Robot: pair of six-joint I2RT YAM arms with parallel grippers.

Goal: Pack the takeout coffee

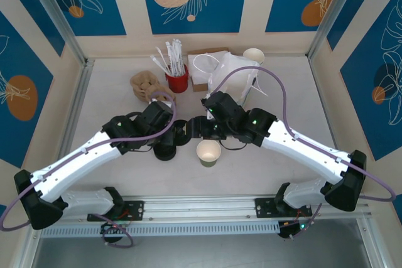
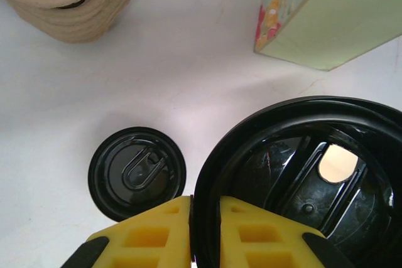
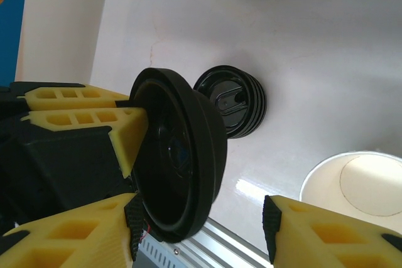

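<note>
Left end effector [image 2: 204,208] of mine is clamped on the rim of a round black plastic lid [image 2: 301,174], just left of the pale olive-green paper cup [image 1: 208,152]. A low stack of black lids [image 2: 137,174] lies further left. That cup stands unlidded on the white table [image 1: 107,105]. Behind it, my right end effector [image 3: 201,213] has its fingers apart, gripping nothing.

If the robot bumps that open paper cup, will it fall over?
The paper cup looks empty inside, so it is probably light and would slide or tip easily. The black lid is off, so the thin rim would likely squash if squeezed. It stands upright, so it should only roll once knocked over.
</note>
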